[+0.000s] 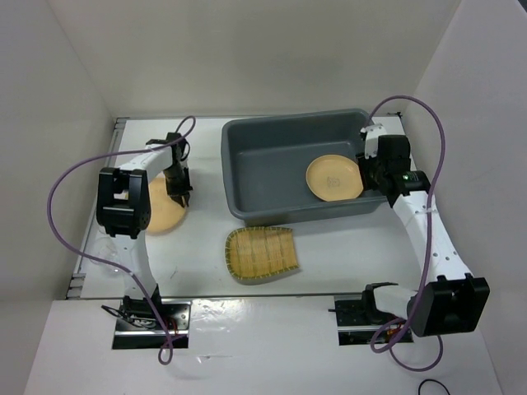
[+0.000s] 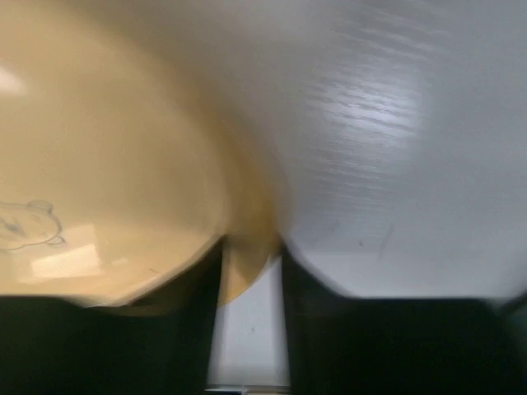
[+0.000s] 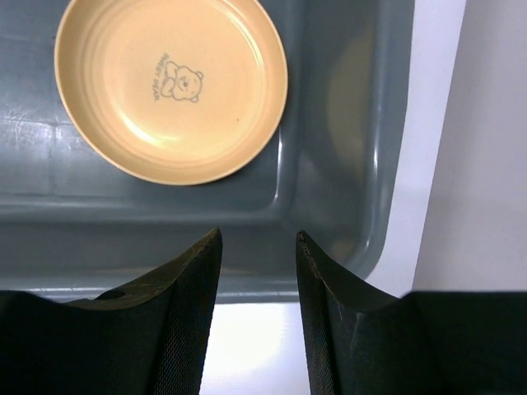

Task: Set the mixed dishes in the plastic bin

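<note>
Two dishes lie outside the grey bin [image 1: 292,119], by what I can see, and one lies in it. Nearest my bases, the bamboo tray [image 1: 262,253] rests flat on the table [image 1: 198,263], just in front of the bin's near wall and apart from both my pincers. It looks rigid and light, and I judge its raised edge to be the place to take it. Farther out on the left, a tan plate [image 1: 160,210] sits on the table, and my left pincer [image 1: 179,192] is down at its right edge. In the left wrist view the rim fills the narrow gap between my two fingers, so I take it that I am pinching the plate by its rim, though that picture is blurred. The plate looks stiff, light and smooth, probably slick. The upturned lip is the only real hold, and the bite should go deep enough that the plate neither swings nor slides out when lifted. Farthest, the bin holds the second plate [image 1: 333,178] flat on its floor toward the right end. My right pincer [image 1: 368,173] hangs over the bin's near right corner, fingers spread with nothing between them.
</note>
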